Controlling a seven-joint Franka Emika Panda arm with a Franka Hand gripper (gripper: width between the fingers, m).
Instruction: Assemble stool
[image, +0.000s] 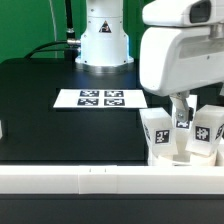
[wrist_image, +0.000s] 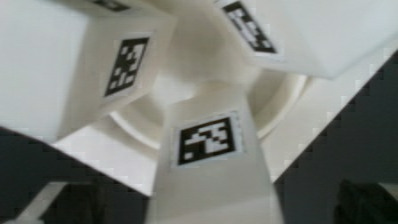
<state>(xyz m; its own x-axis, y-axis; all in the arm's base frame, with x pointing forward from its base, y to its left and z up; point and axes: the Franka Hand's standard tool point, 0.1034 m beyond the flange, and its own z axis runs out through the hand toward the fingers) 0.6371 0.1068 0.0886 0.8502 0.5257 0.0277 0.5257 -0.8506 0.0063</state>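
The claw (image: 183, 108) hangs with its jaws spread wide and a white leg between them, low over the stool parts near the white rail (image: 100, 181) that borders the bench (image: 60, 120). Just behind that rail, the chunky white legs (image: 158, 133) stand crowded together, tags facing out, and the wrist view shows three legs (wrist_image: 210, 150) rising around the round seat (wrist_image: 267, 105) beneath them. Farther back from the rail, the marker board (image: 100, 98) lies flat.
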